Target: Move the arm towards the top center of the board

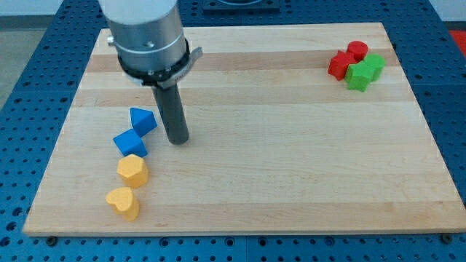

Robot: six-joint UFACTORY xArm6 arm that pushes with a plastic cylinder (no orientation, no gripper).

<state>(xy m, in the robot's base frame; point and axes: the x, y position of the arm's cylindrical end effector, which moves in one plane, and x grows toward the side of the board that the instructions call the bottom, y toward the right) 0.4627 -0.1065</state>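
Note:
My tip (178,140) rests on the wooden board (277,145) at the view's left of centre. A blue triangular block (143,120) lies just to the tip's left, and a blue cube (130,143) sits a little lower left of it. Below them are a yellow hexagonal block (132,170) and a yellow heart-shaped block (123,202). The tip touches none of them. At the view's top right sit a red star-shaped block (338,65), a red round block (357,50), a green star-shaped block (359,75) and a green block (375,63), clustered together.
The arm's grey body (145,33) hangs over the board's top left part and hides the board beneath it. A blue perforated table (444,109) surrounds the board on all sides.

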